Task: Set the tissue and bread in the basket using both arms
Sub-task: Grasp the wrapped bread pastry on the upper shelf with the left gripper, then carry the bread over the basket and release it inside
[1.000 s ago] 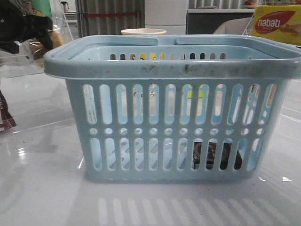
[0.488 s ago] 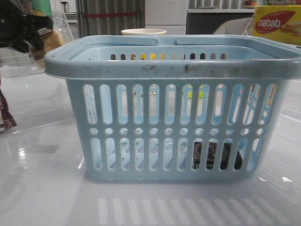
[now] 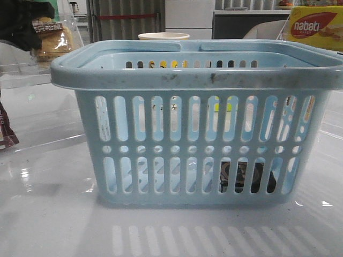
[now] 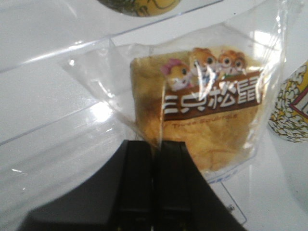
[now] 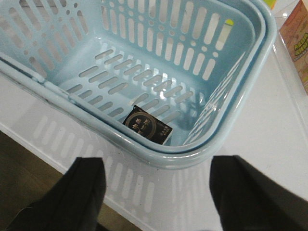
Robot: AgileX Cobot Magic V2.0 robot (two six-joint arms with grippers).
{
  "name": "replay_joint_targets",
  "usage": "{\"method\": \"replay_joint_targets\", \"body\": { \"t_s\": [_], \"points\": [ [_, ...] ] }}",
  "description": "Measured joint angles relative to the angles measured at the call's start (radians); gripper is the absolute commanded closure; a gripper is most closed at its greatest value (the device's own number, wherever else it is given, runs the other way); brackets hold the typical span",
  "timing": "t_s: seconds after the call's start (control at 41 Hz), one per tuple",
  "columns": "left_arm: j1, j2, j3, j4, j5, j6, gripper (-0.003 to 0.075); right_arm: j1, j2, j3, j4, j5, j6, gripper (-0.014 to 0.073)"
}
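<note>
Tissue: black pack [image 5: 146, 129] lies flat on the floor of the basket [image 5: 211, 149], in a corner by the near wall. Also visible as a dark shape through the lower slots [image 3: 246, 176] in the front view. That half looks done.
Bread: bagged bread [image 4: 207, 120], brown label with cartoon squirrels, hangs from the left end effector [image 4: 154, 159]. In the front view it sits high [image 3: 51, 40], outside the basket's left rim [image 3: 59, 69], clear of the bench [image 3: 48, 214].
Left end effector: fingers together, pinching the clear plastic at the bag's edge, not the loaf itself.
Right end effector: fingers [image 5: 84, 187] well apart, nothing held, hovering [image 5: 159, 192] above the basket's near rim, outside it.
Step in hand: carry the bread across the rim and drop it inside.
How to do it well: keep height until the whole bag has cleared the thick rim; the loaf hangs below the pinch, so judge clearance from its underside. Release over open floor, away from the tissue corner.
Risk: thin film grip, probably secure, but the wrist view is too blurred to tell how much plastic is caught. Move smoothly, no swing.
Right arm: should hold off; it sits near the drop zone.
Clutter: nabati box [image 3: 316, 27] and paper cup [image 3: 163, 36] behind the basket, not in the path.
</note>
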Motion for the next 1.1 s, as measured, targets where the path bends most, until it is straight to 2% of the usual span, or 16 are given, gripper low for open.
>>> {"method": "replay_joint_targets", "body": {
  "t_s": [0.341,0.512,0.634,0.805,0.976,1.098],
  "points": [
    [0.000,-0.149,0.002,0.000,0.156,0.002,0.0627,0.000,0.000,0.000,0.000,0.000,0.000,0.0033],
    [-0.029,-0.240,0.002,0.003,0.230,0.072,0.0627,0.000,0.000,0.000,0.000,0.000,0.000,0.0033],
    [-0.099,-0.309,0.002,0.006,0.262,0.148,0.0627,0.000,0.000,0.000,0.000,0.000,0.000,0.0033],
    [-0.252,-0.381,0.002,0.006,0.306,0.221,0.0627,0.000,0.000,0.000,0.000,0.000,0.000,0.0033],
    [-0.397,-0.379,0.006,0.004,0.366,0.272,0.0627,0.000,0.000,0.000,0.000,0.000,0.000,0.0033],
    [-0.458,-0.341,0.020,0.004,0.375,0.283,0.0627,0.000,0.000,0.000,0.000,0.000,0.000,0.0033]
  ]
}}
